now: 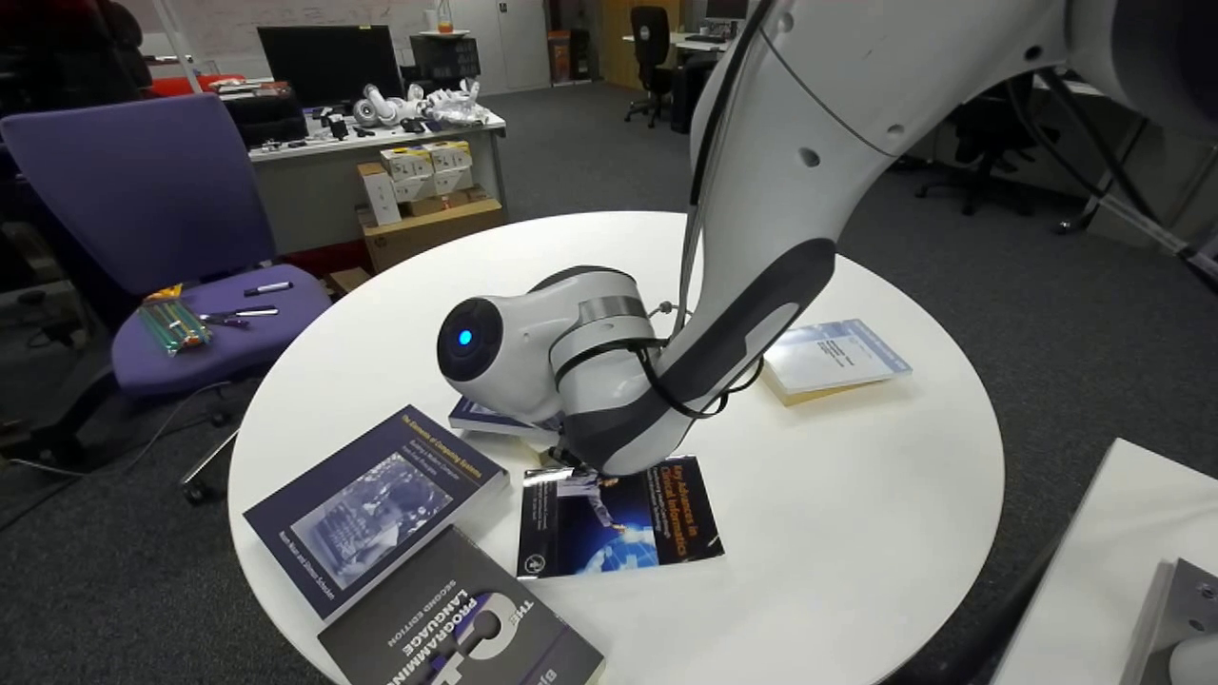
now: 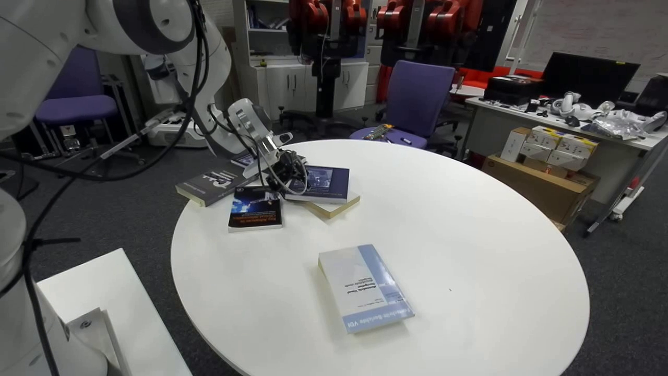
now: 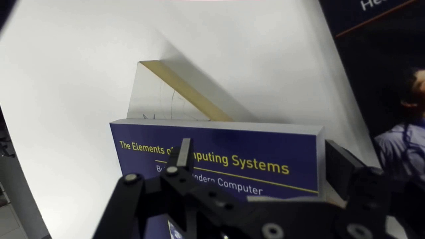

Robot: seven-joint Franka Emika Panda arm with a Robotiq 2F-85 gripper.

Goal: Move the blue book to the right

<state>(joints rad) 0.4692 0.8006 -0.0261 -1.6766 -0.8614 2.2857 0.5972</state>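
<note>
Nothing is held by the gripper (image 3: 259,147), its jaws spread wide at the blue book (image 3: 232,169), which is laid on a white book (image 3: 152,98); grasp and rightward shift apparently remain to be done.

A slim gap parts blue book (image 3: 229,149) and black book (image 3: 385,76); tabletop (image 2: 469,219) spreads open around the pale paperback (image 2: 360,287).

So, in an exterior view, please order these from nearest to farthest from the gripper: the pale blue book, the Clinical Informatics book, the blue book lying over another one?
In an exterior view, from the gripper:
1. Blue book, partly beneath it, over another book.
2. Clinical Informatics book, left of the blue book.
3. Pale blue book, apart from the others, toward the camera.
</note>
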